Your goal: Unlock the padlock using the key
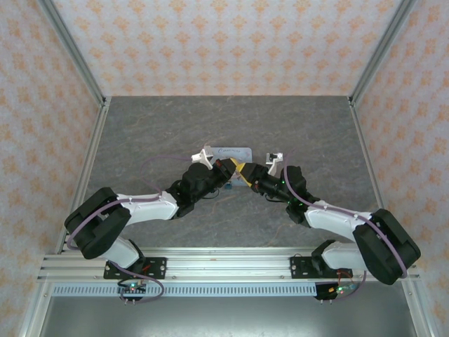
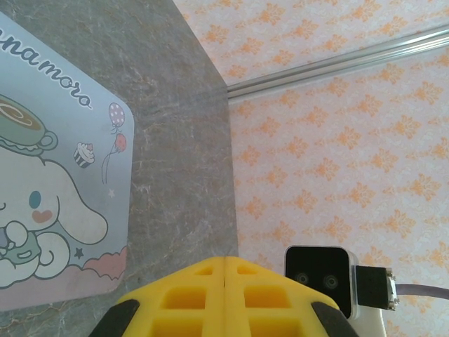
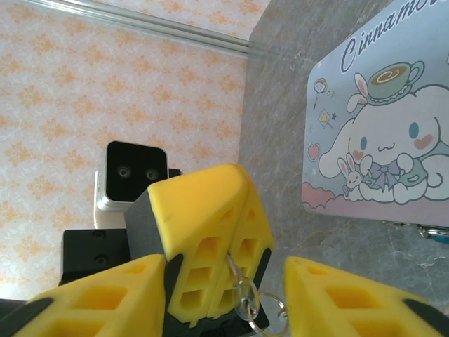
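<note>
Lab robot cell: 2 arms (image 1: 140,203) bolted to aluminium rail (image 1: 224,263) behind left claw (image 2: 224,267), grey counter (image 1: 154,133) under it, wallpapered panels (image 1: 224,42) beyond.

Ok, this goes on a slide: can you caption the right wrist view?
Open right gripper flanks the left gripper, shut on a key ring; cartoon tin on the table behind.

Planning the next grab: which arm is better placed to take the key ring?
Right: the right gripper, jaws open, flanks the left gripper, shut on the hanging key ring.

Grey marbled table (image 1: 140,140), cartoon tin (image 1: 235,152) lying flat, padlock (image 3: 436,234) just beside
</note>
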